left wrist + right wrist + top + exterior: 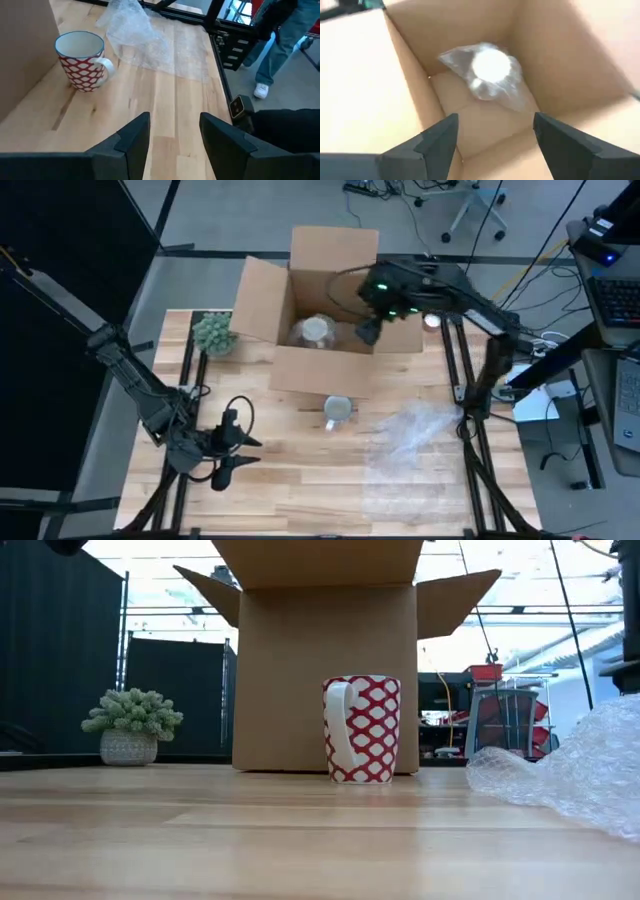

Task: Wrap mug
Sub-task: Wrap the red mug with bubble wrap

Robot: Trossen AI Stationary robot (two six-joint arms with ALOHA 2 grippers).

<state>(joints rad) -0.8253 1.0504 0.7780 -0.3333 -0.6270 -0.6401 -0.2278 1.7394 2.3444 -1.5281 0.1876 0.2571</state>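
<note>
A sheet of bubble wrap (585,772) lies nearest the low camera, crumpled on the right side of the wooden counter (300,480); there is one such loose sheet. Just left of it and a little farther back stands one red-and-white patterned mug (361,728), upright and unwrapped, its handle turned toward the near side, right in front of the cardboard box (325,315). There is one box, open at the top with its flaps spread, at the far middle of the counter. Inside it, on the floor of the box, sits one bundle already wrapped in clear bubble wrap (487,72). One small potted plant (214,334) stands at the far left, just beside the box's left flap.

Two arms are present. The left tool (236,455) waits low at the near left of the counter, its fingers moderately apart, empty and touching nothing. The right tool (495,142) hangs over the open box, above the wrapped bundle, its fingers spread wide and gripping nothing. Beyond the counter's near edge, a person's legs (277,45) show on the floor.
</note>
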